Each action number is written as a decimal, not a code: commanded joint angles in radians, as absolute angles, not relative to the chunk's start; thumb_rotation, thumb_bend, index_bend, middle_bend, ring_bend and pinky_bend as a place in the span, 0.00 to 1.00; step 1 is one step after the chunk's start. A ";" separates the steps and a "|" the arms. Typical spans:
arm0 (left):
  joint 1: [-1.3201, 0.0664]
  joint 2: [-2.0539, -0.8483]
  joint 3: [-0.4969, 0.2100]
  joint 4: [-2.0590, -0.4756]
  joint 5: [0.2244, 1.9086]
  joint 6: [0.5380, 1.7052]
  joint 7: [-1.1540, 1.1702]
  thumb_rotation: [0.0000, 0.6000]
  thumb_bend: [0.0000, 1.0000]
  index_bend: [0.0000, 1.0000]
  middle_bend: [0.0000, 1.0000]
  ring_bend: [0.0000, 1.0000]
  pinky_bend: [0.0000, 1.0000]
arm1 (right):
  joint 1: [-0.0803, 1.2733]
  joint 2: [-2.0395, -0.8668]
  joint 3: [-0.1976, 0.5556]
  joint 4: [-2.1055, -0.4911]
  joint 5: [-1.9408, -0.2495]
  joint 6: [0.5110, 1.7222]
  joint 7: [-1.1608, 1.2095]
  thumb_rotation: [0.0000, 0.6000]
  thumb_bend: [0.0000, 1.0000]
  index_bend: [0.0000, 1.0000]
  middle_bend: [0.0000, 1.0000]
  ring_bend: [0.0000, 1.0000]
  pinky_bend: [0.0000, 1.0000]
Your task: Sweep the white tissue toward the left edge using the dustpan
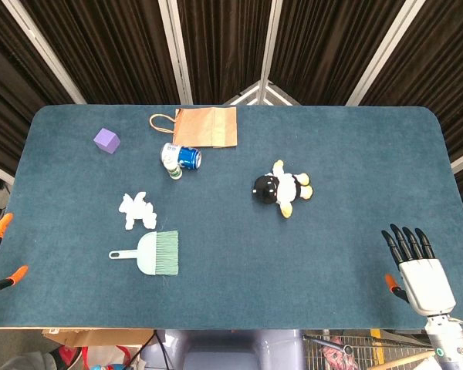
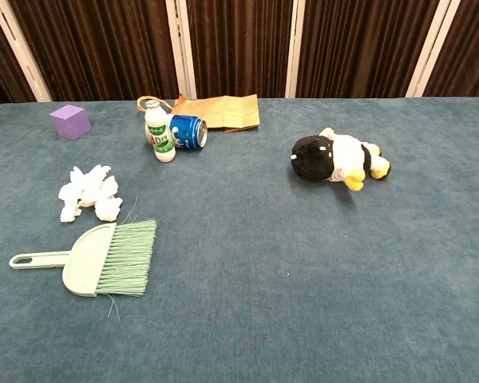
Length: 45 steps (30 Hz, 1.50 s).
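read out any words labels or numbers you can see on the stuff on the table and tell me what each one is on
"AD" in green, partly readable, on the small white bottle; the rest of its label is too small to read.
Blue can: has markings, too blurred to read.
Brown paper bag, purple cube, plush toy, brush: no text visible.

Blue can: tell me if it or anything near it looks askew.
The blue can lies tipped on its side, against the upright white bottle. The plush toy also lies on its side. Nothing looks spilled.
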State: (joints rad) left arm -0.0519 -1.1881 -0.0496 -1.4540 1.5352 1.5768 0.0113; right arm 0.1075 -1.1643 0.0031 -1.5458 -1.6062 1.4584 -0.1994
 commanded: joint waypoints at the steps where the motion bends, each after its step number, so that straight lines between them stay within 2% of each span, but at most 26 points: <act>1: -0.052 -1.188 -0.049 -1.456 1.535 1.576 0.015 1.00 0.00 0.00 0.00 0.00 0.04 | 0.107 -1.163 0.003 -1.547 -1.605 1.458 -0.195 1.00 0.32 0.00 0.00 0.00 0.00; 14: -0.060 -1.182 -0.043 -1.479 1.535 1.554 0.029 1.00 0.00 0.00 0.00 0.00 0.04 | 0.110 -1.162 0.002 -1.548 -1.607 1.452 -0.193 1.00 0.32 0.00 0.00 0.00 0.00; 16: -0.068 -1.182 -0.043 -1.492 1.535 1.541 0.046 1.00 0.00 0.00 0.00 0.01 0.09 | 0.111 -1.163 0.002 -1.547 -1.606 1.450 -0.195 1.00 0.32 0.00 0.00 0.00 0.00; 18: -0.074 -1.179 -0.042 -1.516 1.532 1.527 0.066 1.00 0.00 0.00 0.06 0.07 0.19 | 0.111 -1.164 0.001 -1.548 -1.607 1.450 -0.194 1.00 0.32 0.00 0.00 0.00 0.00; 21: -0.090 -1.178 -0.043 -1.569 1.535 1.504 0.119 1.00 0.02 0.01 0.31 0.34 0.46 | 0.110 -1.163 0.001 -1.550 -1.608 1.452 -0.191 1.00 0.32 0.00 0.00 0.00 0.00; 23: -0.104 -1.182 -0.043 -1.609 1.528 1.478 0.158 1.00 0.08 0.10 0.62 0.63 0.71 | 0.110 -1.162 0.000 -1.550 -1.609 1.452 -0.189 1.00 0.32 0.00 0.00 0.00 0.00; 25: -0.124 -1.190 -0.045 -1.658 1.516 1.441 0.186 1.00 0.15 0.23 0.83 0.84 0.88 | 0.110 -1.161 0.001 -1.550 -1.609 1.453 -0.188 1.00 0.32 0.00 0.00 0.00 0.00; 26: -0.135 -1.196 -0.047 -1.687 1.500 1.416 0.199 1.00 0.18 0.30 0.91 0.91 0.94 | 0.110 -1.161 0.002 -1.550 -1.609 1.454 -0.188 1.00 0.32 0.00 0.00 0.00 0.00; 28: -0.159 -1.211 -0.053 -1.730 1.466 1.364 0.237 1.00 0.23 0.38 0.98 0.98 0.99 | 0.110 -1.161 0.002 -1.549 -1.608 1.454 -0.185 1.00 0.32 0.00 0.00 0.00 0.00; 34: -0.230 -1.277 -0.089 -1.798 1.313 1.241 0.410 1.00 0.29 0.48 1.00 1.00 1.00 | 0.112 -1.163 0.004 -1.546 -1.609 1.455 -0.179 1.00 0.32 0.00 0.00 0.00 0.00; 39: -0.285 -1.339 -0.122 -1.824 1.155 1.196 0.587 1.00 0.34 0.49 1.00 1.00 1.00 | 0.110 -1.161 0.003 -1.546 -1.609 1.457 -0.170 1.00 0.32 0.00 0.00 0.00 0.00; 45: -0.337 -1.411 -0.152 -1.819 0.981 1.198 0.729 1.00 0.36 0.47 1.00 1.00 1.00 | 0.112 -1.159 0.002 -1.547 -1.609 1.455 -0.164 1.00 0.32 0.00 0.00 0.00 0.00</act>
